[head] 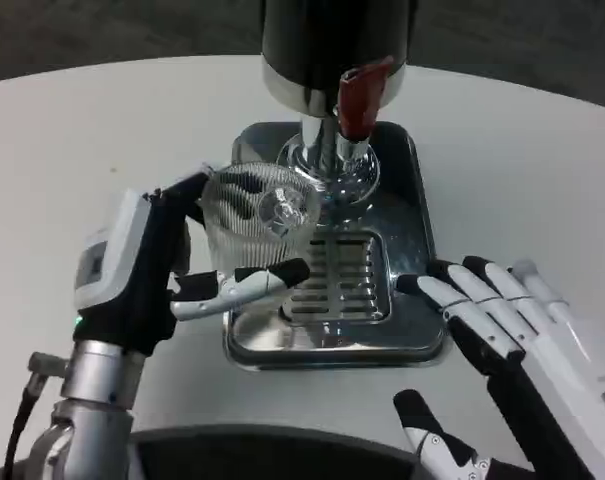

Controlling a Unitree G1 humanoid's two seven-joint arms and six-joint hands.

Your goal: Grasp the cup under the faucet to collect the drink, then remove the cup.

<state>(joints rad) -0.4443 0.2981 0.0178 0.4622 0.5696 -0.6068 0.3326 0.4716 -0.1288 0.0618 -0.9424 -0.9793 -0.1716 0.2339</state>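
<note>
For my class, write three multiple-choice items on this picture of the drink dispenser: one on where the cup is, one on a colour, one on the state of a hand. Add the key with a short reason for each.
1. Where is the clear ribbed cup?
A. Above the left part of the metal drip tray, left of the faucet
B. On the bare white table, far from the tray
C. In the right hand

2. What colour is the faucet handle?
A. Blue
B. Red
C. Green

3. What is the left hand doing?
A. Lying flat on the table
B. Pressing the faucet handle
C. Holding the cup, fingers around it

Key:
1 A, the cup is held above the tray's left edge beside the chrome column.
2 B, the handle shows dark red against the black tank.
3 C, fingers wrap the cup front and back; the right hand is open above the table beside the tray.
</note>
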